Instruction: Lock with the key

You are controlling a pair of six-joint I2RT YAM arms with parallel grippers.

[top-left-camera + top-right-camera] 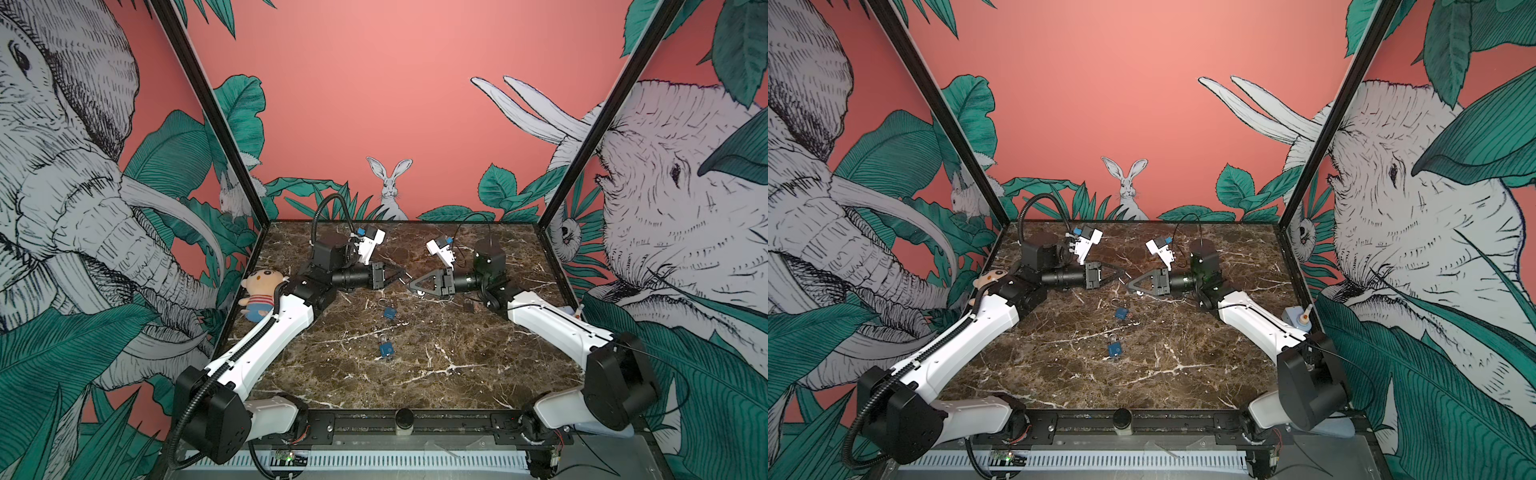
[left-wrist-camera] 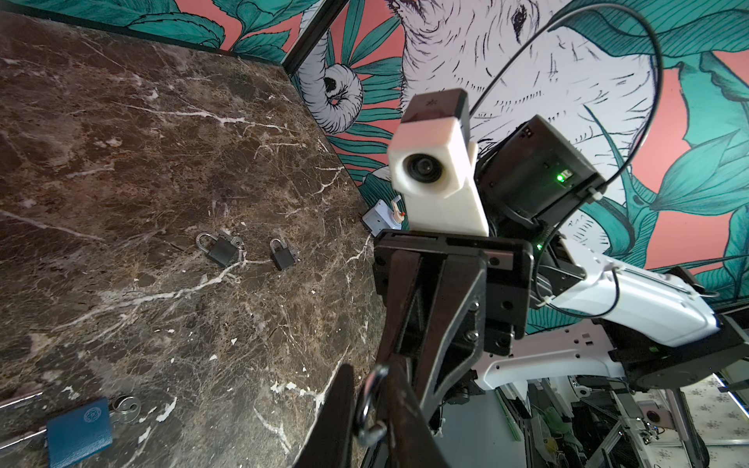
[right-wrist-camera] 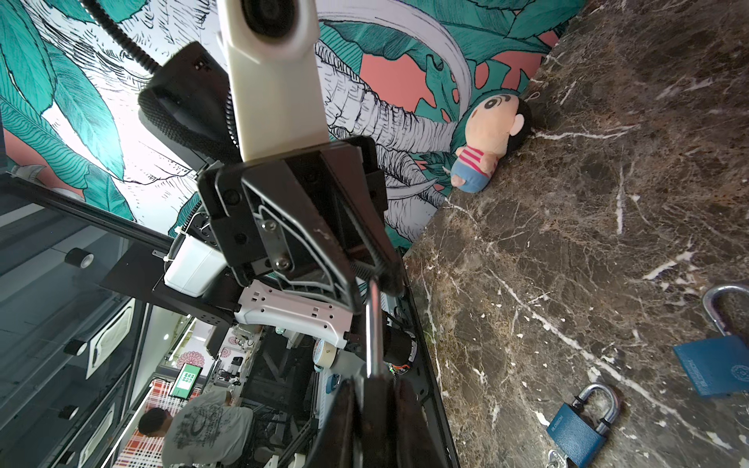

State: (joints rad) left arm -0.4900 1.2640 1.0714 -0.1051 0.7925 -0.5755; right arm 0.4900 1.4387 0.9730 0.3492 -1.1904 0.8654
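My two grippers meet tip to tip above the middle of the marble table (image 1: 457,374). In the right wrist view my right gripper (image 3: 373,421) is shut on a dark padlock body. Its silver shackle (image 3: 373,324) runs straight out to the left gripper's fingertips (image 3: 375,279). In the left wrist view my left gripper (image 2: 371,409) is shut on that shackle (image 2: 367,405), which shows as a steel loop between the fingers. Below them a key ring (image 1: 381,297) lies on the table by a blue padlock (image 1: 390,312). No key shows in either gripper.
A second blue padlock (image 1: 385,349) lies nearer the front. Two dark padlocks (image 2: 221,249) (image 2: 281,255) lie under the right arm. A plush doll (image 1: 262,293) lies at the left edge, and a small grey box (image 1: 1296,318) sits at the right wall.
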